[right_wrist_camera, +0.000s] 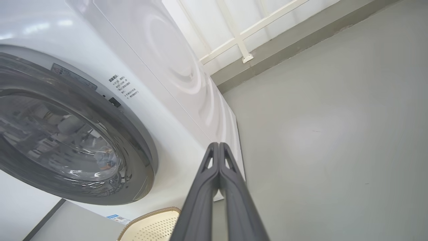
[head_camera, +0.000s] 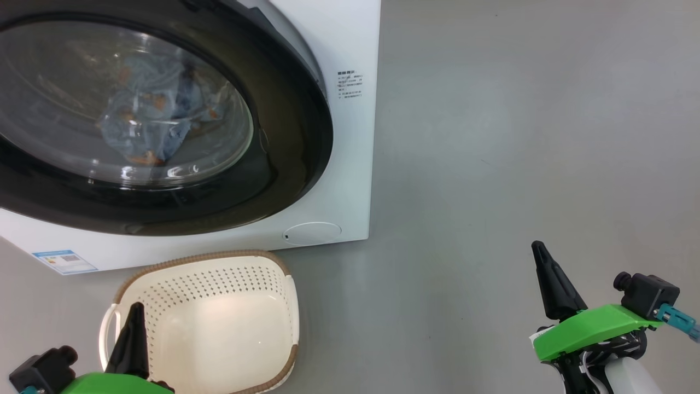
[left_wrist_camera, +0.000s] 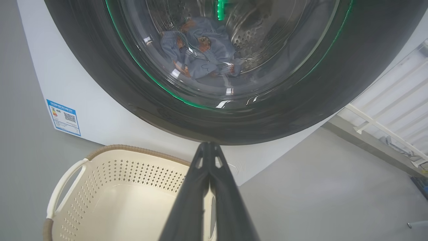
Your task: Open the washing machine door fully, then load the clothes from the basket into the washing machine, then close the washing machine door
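As the washing machine door point(head_camera: 290, 137) sits against the front of the washing machine point(head_camera: 350, 44), its glossy black rim looks seated all the way round, and I'd call it closed. Look through the bulging glass and there they are: the clothes point(head_camera: 153, 120), blue fabric with small orange prints, bunched low in the perforated steel drum point(left_wrist_camera: 254, 36). Down in front, just beside the foot of the machine, the basket point(head_camera: 208, 257) stands on the floor point(head_camera: 519, 137) showing a bare cream bottom, with nothing in it that I can see.

So here's my read: the loading is done and the door is back in place, which puts the task at or very near its end. What's left, at most, is confirming the latch has caught, and these views can't settle that.

Over the basket hangs the left gripper point(left_wrist_camera: 209, 147), jaws pressed together on nothing. Well off to the right, above bare floor, the right gripper point(right_wrist_camera: 219, 147) shows the same: jaws together, empty.

Moving outward, a blue label sticker point(head_camera: 65, 261) marks the machine's lower left corner, a round white flap point(head_camera: 311, 232) its lower right, and a small printed notice point(head_camera: 350, 85) sits beside the door. That floor is plain smooth grey. Behind the machine, a white railing point(right_wrist_camera: 240, 36) runs above a grey skirting point(right_wrist_camera: 284, 43).
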{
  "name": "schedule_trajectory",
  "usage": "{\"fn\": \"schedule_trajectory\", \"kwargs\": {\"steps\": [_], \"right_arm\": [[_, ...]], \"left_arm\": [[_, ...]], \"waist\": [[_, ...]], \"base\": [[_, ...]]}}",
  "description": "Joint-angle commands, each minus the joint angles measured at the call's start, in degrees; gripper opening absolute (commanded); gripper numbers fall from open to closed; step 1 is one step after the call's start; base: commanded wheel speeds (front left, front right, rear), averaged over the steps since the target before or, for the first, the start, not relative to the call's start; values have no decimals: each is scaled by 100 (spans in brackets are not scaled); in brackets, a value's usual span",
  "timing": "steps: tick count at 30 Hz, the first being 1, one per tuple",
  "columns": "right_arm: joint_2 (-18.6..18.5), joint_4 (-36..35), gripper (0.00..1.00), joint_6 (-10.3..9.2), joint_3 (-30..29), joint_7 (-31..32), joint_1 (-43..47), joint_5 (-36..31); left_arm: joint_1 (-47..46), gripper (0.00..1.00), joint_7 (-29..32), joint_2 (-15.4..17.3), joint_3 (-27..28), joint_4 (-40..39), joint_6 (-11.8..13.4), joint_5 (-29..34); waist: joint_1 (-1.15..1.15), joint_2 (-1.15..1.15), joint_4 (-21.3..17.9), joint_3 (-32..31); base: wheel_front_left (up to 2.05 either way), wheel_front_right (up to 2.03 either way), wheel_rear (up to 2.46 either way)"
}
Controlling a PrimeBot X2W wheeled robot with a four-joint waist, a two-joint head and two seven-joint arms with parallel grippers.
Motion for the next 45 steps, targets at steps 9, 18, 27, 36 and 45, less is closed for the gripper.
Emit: {"fn": "schedule_trajectory", "kwargs": {"steps": [9,18,27,36,45], "right_arm": [[-30,-224,0,2,-99,148,2,640],[-26,-279,0,2,-171,264,51,1165],[-23,-329,0,3,-236,367,94,1633],[-18,-385,0,3,-309,484,142,2160],[-14,-441,0,3,-382,600,190,2684]], "left_arm": [[-162,0,171,36,142,-106,26,-611],[-183,0,308,5,184,-103,29,-1119],[-202,0,430,-24,222,-102,33,-1572],[-223,0,569,-56,265,-101,37,-2081],[-244,0,708,-90,310,-100,42,-2587]], "waist": [[0,0,0,-86],[0,0,0,-166],[0,0,0,-236],[0,0,0,-316],[0,0,-1,-395]], "base": [[0,0,0],[0,0,0],[0,0,0],[0,0,0],[0,0,0]]}}
